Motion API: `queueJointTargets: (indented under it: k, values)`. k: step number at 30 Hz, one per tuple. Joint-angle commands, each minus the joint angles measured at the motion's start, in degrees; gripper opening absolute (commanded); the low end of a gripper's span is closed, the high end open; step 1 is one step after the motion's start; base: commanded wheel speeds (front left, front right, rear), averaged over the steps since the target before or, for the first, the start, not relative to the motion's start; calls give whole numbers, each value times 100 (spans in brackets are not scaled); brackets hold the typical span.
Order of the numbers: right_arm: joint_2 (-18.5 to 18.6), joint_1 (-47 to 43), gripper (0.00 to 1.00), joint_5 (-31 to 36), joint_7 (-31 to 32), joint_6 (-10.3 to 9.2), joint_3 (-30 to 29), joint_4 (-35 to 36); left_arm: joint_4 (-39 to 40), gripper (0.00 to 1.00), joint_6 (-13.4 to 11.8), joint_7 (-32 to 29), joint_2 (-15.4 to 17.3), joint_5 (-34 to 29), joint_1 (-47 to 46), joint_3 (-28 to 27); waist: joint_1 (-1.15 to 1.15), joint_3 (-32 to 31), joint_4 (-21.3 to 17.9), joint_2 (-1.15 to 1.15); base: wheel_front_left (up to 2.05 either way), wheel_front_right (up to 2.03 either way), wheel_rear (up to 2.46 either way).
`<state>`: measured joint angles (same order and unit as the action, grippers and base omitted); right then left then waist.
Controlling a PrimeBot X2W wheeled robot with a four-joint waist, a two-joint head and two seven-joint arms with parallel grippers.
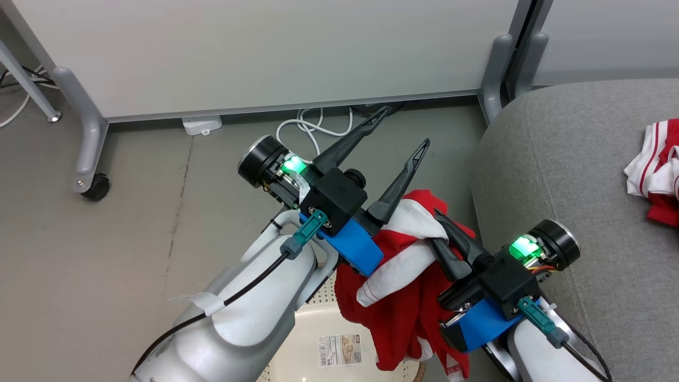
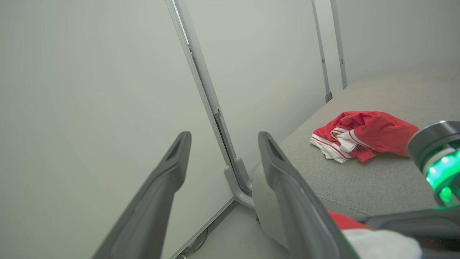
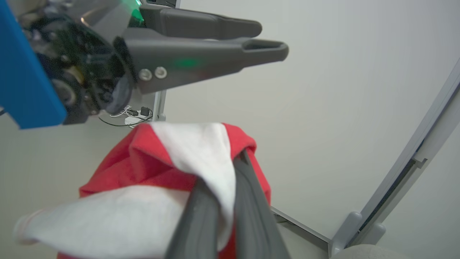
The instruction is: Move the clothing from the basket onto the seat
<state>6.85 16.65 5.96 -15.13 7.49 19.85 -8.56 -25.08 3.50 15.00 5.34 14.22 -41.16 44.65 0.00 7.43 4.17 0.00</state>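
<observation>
My right gripper is shut on a red and white garment, which hangs from its fingers above the cream basket; the pinched fold drapes over the fingertips in the right wrist view. A second red and white garment lies crumpled on the grey seat, also visible as a heap in the left wrist view. My left gripper is open and holds nothing, raised just left of the hanging garment. A label sticker shows inside the basket.
A pale partition panel on grey wheeled legs stands behind, with white cables on the floor beneath it. A second panel leg rises by the seat's corner. Bare grey floor spreads to the left.
</observation>
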Motion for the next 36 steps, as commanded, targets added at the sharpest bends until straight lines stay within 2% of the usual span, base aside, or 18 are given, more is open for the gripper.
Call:
queueJointTargets:
  k: [1,13,36]
  values:
    - [11,-54,0,-21,-2,1,-30,0,21,100,-31,27,29,-18,47,-47,0,7,-7,0,0,0,0]
    - [-49,-125,0,-138,-2,1,-333,71,-33,100,-5,27,50,-66,-28,-27,0,219,-324,0,0,0,0]
    - [-196,-172,0,-206,-2,1,-1323,285,-276,100,140,27,-11,-169,-391,260,0,802,-1553,0,0,0,0]
